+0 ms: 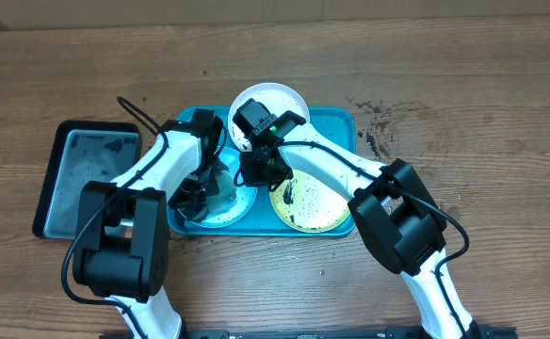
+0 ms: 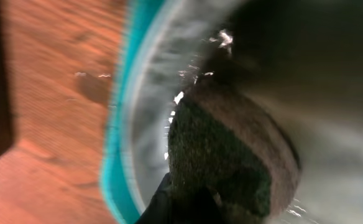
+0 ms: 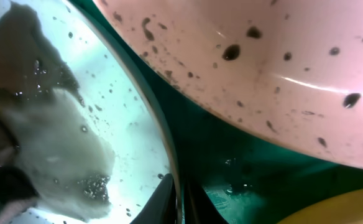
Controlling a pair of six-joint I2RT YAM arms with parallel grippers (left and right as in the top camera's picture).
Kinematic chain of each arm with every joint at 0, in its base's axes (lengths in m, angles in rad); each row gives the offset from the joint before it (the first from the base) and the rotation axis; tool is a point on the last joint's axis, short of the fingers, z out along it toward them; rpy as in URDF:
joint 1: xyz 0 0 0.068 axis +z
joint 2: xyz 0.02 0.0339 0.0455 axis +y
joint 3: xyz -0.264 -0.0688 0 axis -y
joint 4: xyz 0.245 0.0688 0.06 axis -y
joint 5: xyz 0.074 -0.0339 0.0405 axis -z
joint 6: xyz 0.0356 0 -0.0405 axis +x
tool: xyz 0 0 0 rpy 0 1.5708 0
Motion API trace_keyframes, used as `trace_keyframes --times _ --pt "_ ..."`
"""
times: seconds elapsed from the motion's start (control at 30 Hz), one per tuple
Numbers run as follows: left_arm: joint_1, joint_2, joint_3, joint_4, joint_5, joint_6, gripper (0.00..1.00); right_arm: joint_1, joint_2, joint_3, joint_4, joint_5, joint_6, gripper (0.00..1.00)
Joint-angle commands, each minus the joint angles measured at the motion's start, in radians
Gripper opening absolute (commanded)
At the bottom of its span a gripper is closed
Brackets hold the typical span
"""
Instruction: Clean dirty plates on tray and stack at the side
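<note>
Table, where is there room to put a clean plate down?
Bare tabletop right of the turquoise tray, past the dark specks, and along the far edge. Crowded: the tray, full of plates and arms; black tray on its left.

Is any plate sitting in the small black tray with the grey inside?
No, the small black rectangular tray shows only its smeared grey floor, with no plate in it.

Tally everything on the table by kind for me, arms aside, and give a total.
Trays: 2 (turquoise tray, black tray)
Plates: 3 (white plate, light blue plate, yellow-green plate, all on the turquoise tray)
Sponges: 1 (sponge, against the light blue plate)
Total: 6
</note>
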Motion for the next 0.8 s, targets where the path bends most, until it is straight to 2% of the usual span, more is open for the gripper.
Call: trace_keyframes --times 0.0,0.17,0.4,0.63,0.77 --pt "0.008 0.022 0.039 -0.025 -0.153 -0.062 0.04 -0.009 0.014 0.016 -0.009 0.026 0.004 0.04" --pt "0.021 0.011 0.200 -0.089 -0.029 -0.058 0.04 -0.009 -0.005 0.048 -0.040 0.027 0.004 0.04" --pt "0.139 -0.087 0.395 -0.097 0.263 0.053 0.04 -0.009 -0.040 0.082 -0.051 0.027 0.003 0.04" --pt "0.369 -0.180 0.425 -0.122 0.408 0.071 0.04 -0.009 -0.062 0.129 -0.053 0.064 -0.050 0.04" --pt "0.480 -0.180 0.405 -0.150 0.411 0.071 0.04 -0.009 -0.080 0.211 -0.074 0.099 -0.122 0.04"
